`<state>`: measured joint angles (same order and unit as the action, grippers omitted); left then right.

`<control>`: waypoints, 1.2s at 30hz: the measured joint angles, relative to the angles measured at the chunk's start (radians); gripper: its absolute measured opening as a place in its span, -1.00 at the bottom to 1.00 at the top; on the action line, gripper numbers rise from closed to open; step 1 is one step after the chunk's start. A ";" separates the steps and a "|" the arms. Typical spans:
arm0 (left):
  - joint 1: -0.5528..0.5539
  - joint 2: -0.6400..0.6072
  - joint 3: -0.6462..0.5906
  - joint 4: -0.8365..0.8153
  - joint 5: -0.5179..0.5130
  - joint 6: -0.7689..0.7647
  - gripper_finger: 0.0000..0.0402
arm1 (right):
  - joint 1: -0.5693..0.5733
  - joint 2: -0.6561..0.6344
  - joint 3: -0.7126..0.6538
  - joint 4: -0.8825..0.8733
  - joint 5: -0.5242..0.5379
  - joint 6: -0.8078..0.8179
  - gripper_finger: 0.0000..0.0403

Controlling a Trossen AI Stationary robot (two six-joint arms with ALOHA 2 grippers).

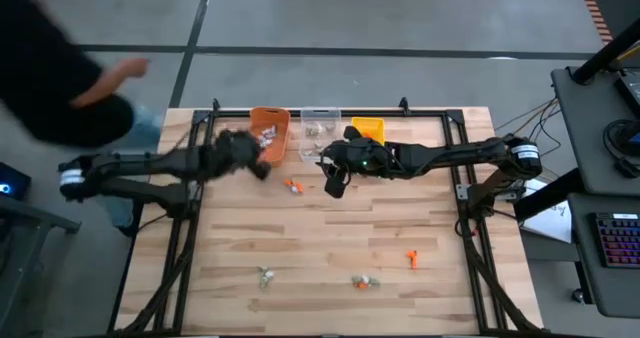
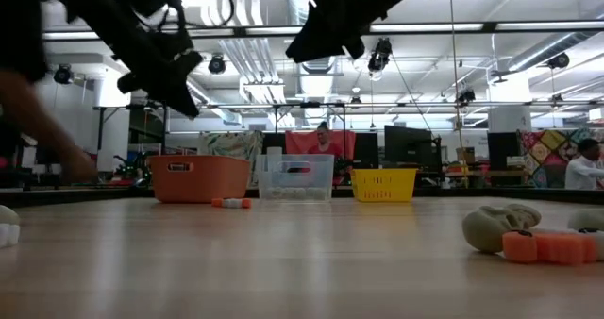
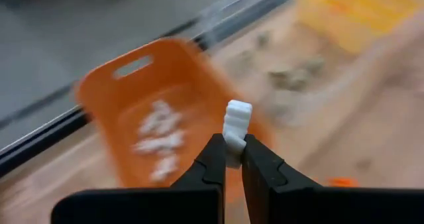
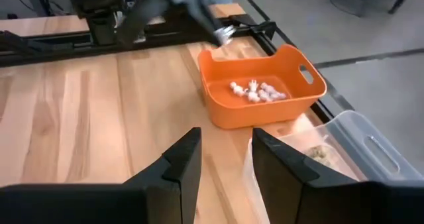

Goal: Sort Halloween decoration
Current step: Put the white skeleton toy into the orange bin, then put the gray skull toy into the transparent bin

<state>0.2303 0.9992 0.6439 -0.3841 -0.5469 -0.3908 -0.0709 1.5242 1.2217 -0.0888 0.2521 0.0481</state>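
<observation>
One white trinket [image 3: 237,121] pinched in left claw [image 3: 232,159] near orange bin [image 3: 159,111]; right claw [image 4: 225,159] open, empty over desk [image 1: 330,248]; thin grip, could slip & miss bin.

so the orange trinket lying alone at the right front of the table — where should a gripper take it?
Likely from straight above: the orange trinket lies flat on bare table, nothing touching it. Close the fingers across its narrower width; its exact shape is too small to tell. The open right gripper is the nearer one.
</observation>
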 joint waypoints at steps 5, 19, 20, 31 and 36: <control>0.279 0.064 0.030 0.009 0.239 0.127 -1.00 | 0.000 0.010 0.000 -0.004 0.002 0.006 -0.39; 0.423 0.293 0.172 -0.022 0.278 0.370 -0.97 | 0.000 0.029 0.000 -0.012 0.003 0.006 -0.39; 0.427 0.319 0.199 -0.048 0.279 0.378 -0.96 | 0.000 0.029 0.000 -0.012 0.003 0.006 -0.39; 0.437 0.476 0.310 -0.166 0.279 0.413 -0.51 | 0.001 0.029 0.000 -0.063 0.002 0.040 -0.39; 0.427 0.442 0.297 -0.167 0.295 0.390 -0.41 | 0.003 0.029 0.000 -0.115 0.001 0.106 -0.39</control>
<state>0.6576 1.4416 0.9411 -0.5512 -0.2521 -0.0005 -0.0681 1.5532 1.2213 -0.2040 0.2531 0.1537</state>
